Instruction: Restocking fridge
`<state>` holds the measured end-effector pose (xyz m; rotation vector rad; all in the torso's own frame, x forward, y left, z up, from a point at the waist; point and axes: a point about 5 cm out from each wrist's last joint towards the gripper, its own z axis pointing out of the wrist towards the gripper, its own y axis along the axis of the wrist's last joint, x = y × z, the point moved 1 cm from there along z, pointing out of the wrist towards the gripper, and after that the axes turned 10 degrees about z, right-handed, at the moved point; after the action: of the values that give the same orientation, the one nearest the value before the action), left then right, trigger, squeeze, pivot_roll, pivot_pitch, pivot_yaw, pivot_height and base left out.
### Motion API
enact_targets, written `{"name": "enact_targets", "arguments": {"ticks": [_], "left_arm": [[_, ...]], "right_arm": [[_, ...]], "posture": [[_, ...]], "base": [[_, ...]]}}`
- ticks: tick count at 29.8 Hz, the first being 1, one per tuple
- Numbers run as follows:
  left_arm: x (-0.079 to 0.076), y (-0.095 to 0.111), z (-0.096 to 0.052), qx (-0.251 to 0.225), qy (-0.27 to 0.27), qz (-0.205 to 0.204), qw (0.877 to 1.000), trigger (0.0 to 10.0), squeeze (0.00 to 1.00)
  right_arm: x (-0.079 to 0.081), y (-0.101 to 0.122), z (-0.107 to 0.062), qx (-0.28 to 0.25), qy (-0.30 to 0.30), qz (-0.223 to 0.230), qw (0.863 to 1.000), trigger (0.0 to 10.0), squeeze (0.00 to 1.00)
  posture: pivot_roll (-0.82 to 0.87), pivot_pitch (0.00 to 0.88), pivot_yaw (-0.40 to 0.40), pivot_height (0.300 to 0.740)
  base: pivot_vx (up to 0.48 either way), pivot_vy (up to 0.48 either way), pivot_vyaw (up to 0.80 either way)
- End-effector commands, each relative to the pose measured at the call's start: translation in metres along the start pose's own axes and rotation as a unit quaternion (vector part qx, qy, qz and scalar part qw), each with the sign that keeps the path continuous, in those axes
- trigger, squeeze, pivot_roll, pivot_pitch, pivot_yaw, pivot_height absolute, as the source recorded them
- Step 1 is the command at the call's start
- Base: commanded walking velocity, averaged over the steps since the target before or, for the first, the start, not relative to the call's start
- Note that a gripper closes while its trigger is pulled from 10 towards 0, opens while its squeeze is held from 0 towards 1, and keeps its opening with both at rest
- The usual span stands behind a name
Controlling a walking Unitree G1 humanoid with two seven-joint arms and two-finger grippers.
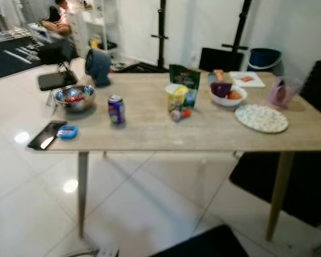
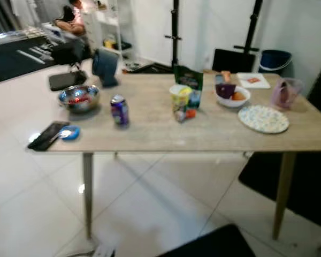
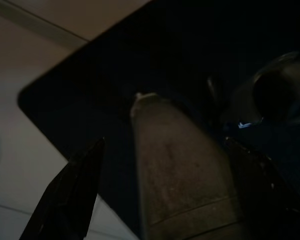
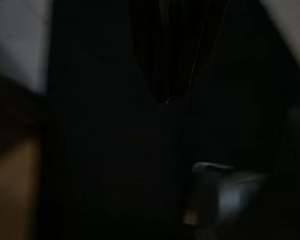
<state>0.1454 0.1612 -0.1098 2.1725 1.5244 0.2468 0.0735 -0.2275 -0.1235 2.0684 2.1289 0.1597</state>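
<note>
A purple drink can stands upright on the wooden table, toward its left half and well apart from the other groceries. To its left sits a shiny metal bowl with something red inside, too blurred to name. Nearer the table's left corner lie a black phone and, just beside it, a small blue round object. Behind the metal bowl stands a dark blue-grey rounded object, possibly a small fan or speaker.

Near the middle of the table a yellow-green cup stands upright, with a green packet upright just behind it and a small red-and-white item lying at its foot. Further right, a white bowl holds a purple item and an orange one. A speckled plate lies flat near the right edge, with a pink jug behind it and a white board toward the far side.

Past the table there is a blue bin by the wall, and a person sits in the far left corner.

The left gripper hangs over a dark mat, its two black fingers spread wide. The right wrist view is very dark; the right gripper shows as a dim black shape, and whether its fingers are spread or together cannot be told.
</note>
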Motion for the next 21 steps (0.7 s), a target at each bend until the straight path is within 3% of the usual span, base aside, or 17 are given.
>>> {"name": "enact_targets", "arguments": {"ticks": [1, 8, 13, 16, 21], "left_arm": [[0.003, -0.002, -0.001, 0.008, 0.001, 0.01, 1.0, 10.0, 0.0], [0.011, 0.002, -0.003, 0.002, 0.02, 0.005, 1.0, 10.0, 0.0], [0.012, 0.012, -0.001, -0.009, 0.023, 0.003, 1.0, 10.0, 0.0], [0.007, 0.014, 0.001, -0.011, 0.017, 0.016, 1.0, 10.0, 0.0], [0.008, 0.013, 0.001, -0.013, 0.024, 0.0, 1.0, 10.0, 0.0]], "right_arm": [[-0.008, -0.003, -0.001, 0.004, -0.01, -0.004, 1.0, 10.0, 0.0], [-0.003, -0.004, -0.001, 0.003, -0.008, -0.008, 1.0, 10.0, 0.0], [-0.001, 0.014, 0.0, -0.022, -0.007, -0.024, 0.999, 10.0, 0.0], [-0.004, 0.034, -0.001, -0.044, -0.001, -0.059, 0.997, 10.0, 0.0], [-0.004, 0.036, -0.002, -0.042, 0.008, -0.077, 0.996, 10.0, 0.0]], "posture": [[-0.14, 0.017, 0.07, 0.74], [-0.13, 0.0, 0.064, 0.74], [-0.13, 0.0, 0.052, 0.74], [-0.12, 0.0, 0.048, 0.74], [-0.1, 0.0, 0.037, 0.74]], "base": [[0.0, 0.0, -0.78], [0.0, 0.0, -0.78], [0.0, 0.0, 0.0], [0.0, 0.0, 0.0], [0.0, 0.0, 0.0]]}}
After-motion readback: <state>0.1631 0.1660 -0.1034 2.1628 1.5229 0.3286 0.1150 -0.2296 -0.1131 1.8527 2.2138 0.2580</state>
